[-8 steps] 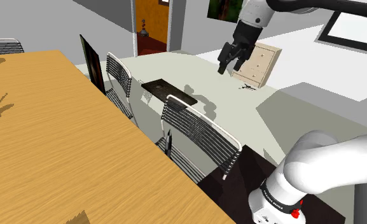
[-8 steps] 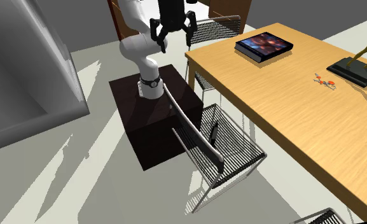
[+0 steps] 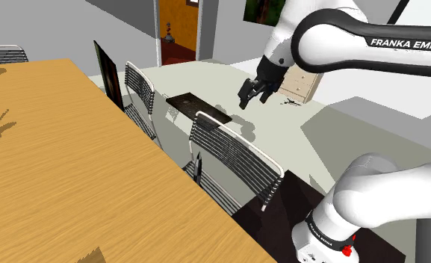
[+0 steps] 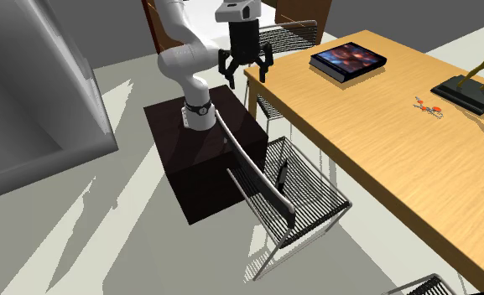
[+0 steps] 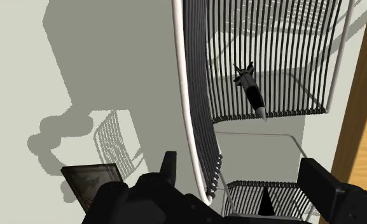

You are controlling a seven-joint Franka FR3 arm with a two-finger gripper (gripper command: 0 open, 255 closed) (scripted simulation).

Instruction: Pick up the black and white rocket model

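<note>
Rocket model [image 5: 250, 91] on wire chair seat [image 5: 297, 58]

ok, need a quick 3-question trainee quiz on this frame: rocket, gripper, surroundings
1. True or false: the gripper is shut on the rocket model.
2. Where does the rocket model lie? A) on the floor B) on the seat of a wire chair C) on the dark stand
3. Fill in: the book lies on the wooden ____.

Key
1. False: the gripper is open, holds nothing and is above and apart from the rocket model.
2. B.
3. table.
</note>
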